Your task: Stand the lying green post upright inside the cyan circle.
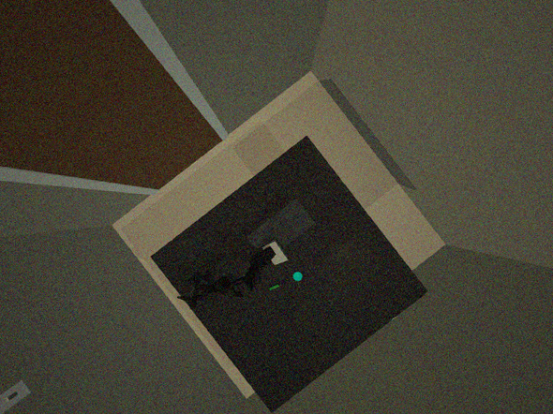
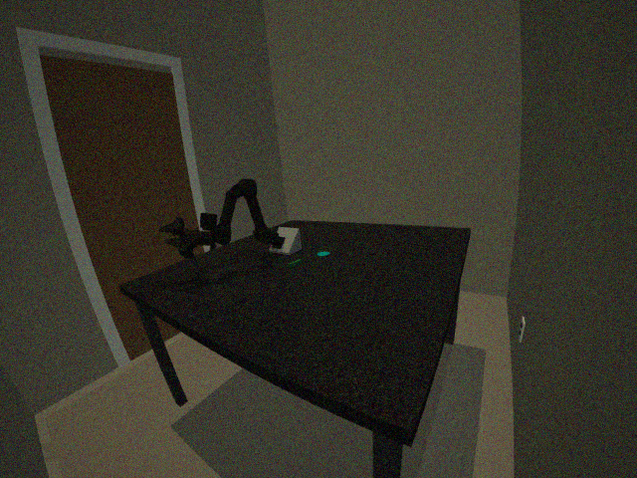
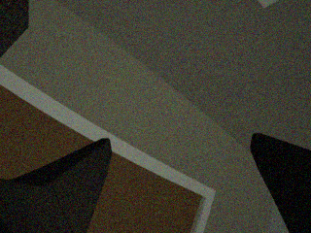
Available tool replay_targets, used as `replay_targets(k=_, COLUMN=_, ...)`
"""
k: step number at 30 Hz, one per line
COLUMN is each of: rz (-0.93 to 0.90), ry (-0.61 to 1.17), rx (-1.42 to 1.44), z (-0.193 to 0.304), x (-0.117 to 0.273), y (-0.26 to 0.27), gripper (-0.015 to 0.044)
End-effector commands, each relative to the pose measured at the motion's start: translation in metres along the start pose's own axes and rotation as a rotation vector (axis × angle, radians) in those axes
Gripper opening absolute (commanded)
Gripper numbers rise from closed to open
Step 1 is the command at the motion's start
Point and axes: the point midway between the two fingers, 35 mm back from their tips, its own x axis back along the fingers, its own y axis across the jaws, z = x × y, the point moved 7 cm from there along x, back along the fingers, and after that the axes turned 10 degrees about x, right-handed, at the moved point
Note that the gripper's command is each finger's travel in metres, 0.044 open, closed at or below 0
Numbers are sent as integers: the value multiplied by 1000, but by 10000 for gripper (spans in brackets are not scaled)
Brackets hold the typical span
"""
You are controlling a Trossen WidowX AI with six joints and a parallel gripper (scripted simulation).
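Note:
The green post point(image 1: 274, 288) point(image 2: 294, 261) lies on its side on the dark table. The cyan circle point(image 1: 297, 276) point(image 2: 322, 253) is a flat disc on the table a short way from the post, with no object on it. My gripper point(image 2: 163, 234) point(image 3: 182, 144) is open, its two dark fingers wide apart with nothing between them. It is raised at the table's left side in the exterior view, well away from the post and pointing away from it. The wrist view shows neither post nor circle.
A pale block point(image 1: 279, 256) point(image 2: 292, 244) stands at the arm's base, near the post and the circle. The black table point(image 1: 337, 315) point(image 2: 334, 329) has its edge close below the gripper. A brown door point(image 2: 117, 169) point(image 3: 146, 194) with a pale frame is in the wall beyond.

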Motion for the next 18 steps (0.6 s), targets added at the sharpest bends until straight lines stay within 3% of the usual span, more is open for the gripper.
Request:
replay_targets(k=1, rz=-1, ry=-3, rx=-2, z=-1, x=0, y=0, gripper=374)
replay_targets(k=7, rz=-35, ry=-132, rx=-87, z=-25, x=8, y=-8, gripper=233)
replay_targets(k=18, rz=-139, ry=-496, rx=-297, z=-86, x=48, y=-39, gripper=233)
